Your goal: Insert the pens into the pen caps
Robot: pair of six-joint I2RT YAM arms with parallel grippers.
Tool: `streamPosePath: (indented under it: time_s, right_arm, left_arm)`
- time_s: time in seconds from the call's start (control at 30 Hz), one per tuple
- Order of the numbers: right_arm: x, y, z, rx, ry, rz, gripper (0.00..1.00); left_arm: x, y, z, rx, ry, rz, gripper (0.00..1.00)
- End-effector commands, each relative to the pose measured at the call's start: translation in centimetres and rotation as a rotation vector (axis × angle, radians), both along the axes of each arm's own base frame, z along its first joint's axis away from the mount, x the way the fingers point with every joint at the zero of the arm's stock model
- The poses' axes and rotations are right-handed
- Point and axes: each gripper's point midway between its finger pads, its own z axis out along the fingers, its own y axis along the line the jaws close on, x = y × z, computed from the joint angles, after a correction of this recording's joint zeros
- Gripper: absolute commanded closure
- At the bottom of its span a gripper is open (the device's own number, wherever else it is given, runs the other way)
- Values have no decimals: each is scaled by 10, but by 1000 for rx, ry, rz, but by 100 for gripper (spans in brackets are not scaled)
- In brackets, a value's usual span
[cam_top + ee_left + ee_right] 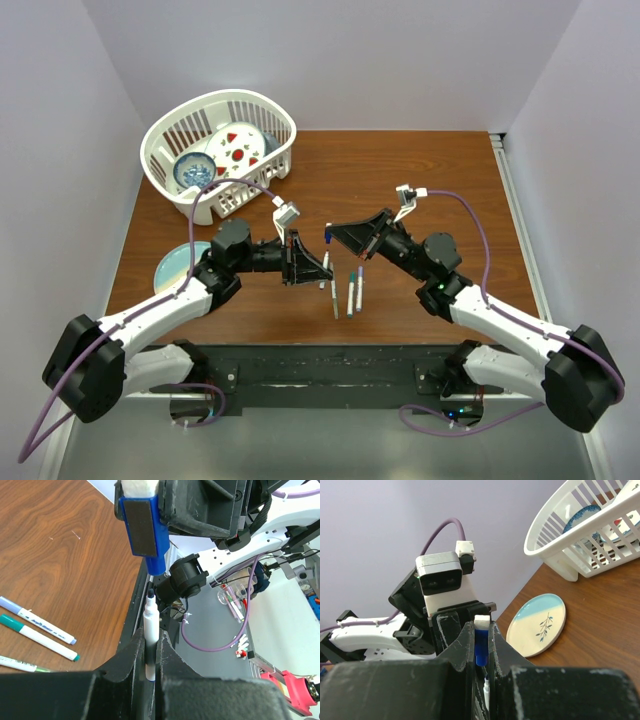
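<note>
L gripper [150, 647] clamped on slim white-barrelled marker pen [150, 630]. Nib points out past the jaws. Long axis lines up w/ short blue plastic cap [149, 540], pinched in R gripper [481, 636]. Nib just short of cap mouth; coaxial hold is prob. for insertion. Three other pens [350, 293] lie on brown wooden table [450, 200].

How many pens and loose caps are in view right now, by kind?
Pens: 4, three on the table, one in the left claw
Loose caps: 1, blue, in the right claw
Total: 5
</note>
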Motion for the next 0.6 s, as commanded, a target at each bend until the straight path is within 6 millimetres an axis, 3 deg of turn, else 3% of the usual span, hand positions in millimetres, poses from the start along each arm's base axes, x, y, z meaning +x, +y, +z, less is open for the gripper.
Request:
streamPosePath:
  time_s: [0.0, 0.57]
  right_arm:
    - [-3, -4, 16, 40, -46, -15, 100]
    - [-20, 2, -10, 17, -1, 37, 100]
  left_arm:
    - [-1, 1, 8, -30, -38, -11, 100]
    - [2, 1, 11, -43, -41, 2, 100]
